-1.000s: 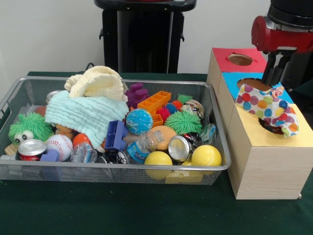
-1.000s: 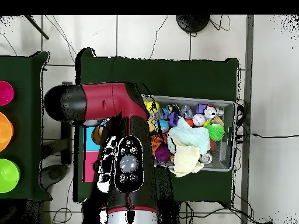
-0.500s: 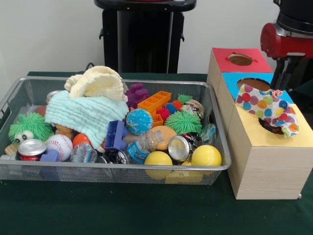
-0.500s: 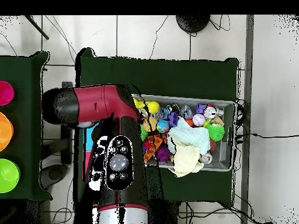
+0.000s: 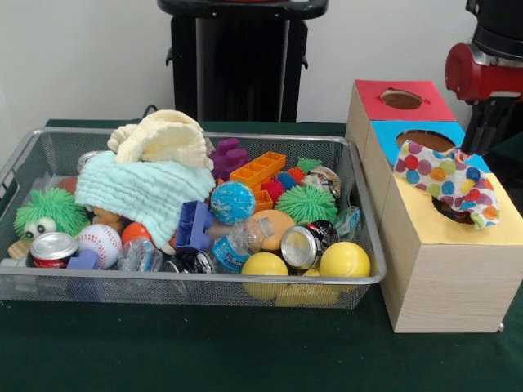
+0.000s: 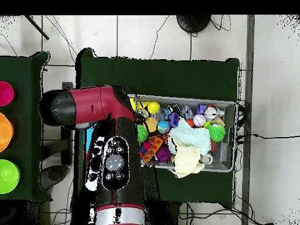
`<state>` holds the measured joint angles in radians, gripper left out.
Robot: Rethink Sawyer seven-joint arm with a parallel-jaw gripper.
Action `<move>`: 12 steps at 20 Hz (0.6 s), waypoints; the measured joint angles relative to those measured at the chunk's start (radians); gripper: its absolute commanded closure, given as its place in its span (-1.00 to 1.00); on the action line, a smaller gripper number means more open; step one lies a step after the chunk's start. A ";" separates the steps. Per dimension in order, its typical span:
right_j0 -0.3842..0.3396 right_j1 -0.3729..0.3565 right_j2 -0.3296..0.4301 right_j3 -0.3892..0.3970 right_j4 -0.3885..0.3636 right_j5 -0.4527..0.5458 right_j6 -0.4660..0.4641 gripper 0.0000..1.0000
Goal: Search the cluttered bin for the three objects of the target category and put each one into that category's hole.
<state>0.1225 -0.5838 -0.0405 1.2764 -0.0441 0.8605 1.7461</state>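
One white polka-dot cloth (image 5: pixel 445 180) lies crumpled on the yellow-topped box (image 5: pixel 500 224), draped over most of its hole (image 5: pixel 452 214). My gripper (image 5: pixel 488 131) hangs under the red arm at the far right, behind and above the cloth and apart from it; whether it is open or shut does not show. The wire-mesh bin (image 5: pixel 204 282) stands to the left, full of toys; no other polka-dot cloth shows in it. In the overhead view the arm (image 6: pixel 114 170) hides the boxes, and the bin (image 6: pixel 232 137) lies to its right.
A mint-green waffle cloth (image 5: pixel 139 192) and a cream-yellow waffle cloth (image 5: pixel 163 139) lie piled at the bin's left. Balls, cans, a bottle and plastic blocks fill the remainder. The blue-topped box (image 5: pixel 388 135) and the red-topped box (image 5: pixel 376 94) stand behind the yellow one.
The arm has drawn back from the boxes, to the right in the front view. The polka-dot cloth has stayed on the yellow-topped box.
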 measured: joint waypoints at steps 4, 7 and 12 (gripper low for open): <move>0.000 0.006 0.000 0.000 0.000 -0.010 0.000 1.00; 0.000 0.010 0.000 0.000 0.000 -0.023 0.000 1.00; 0.000 0.014 -0.003 0.001 0.000 -0.048 0.000 1.00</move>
<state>0.1226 -0.5694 -0.0434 1.2772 -0.0443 0.8127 1.7461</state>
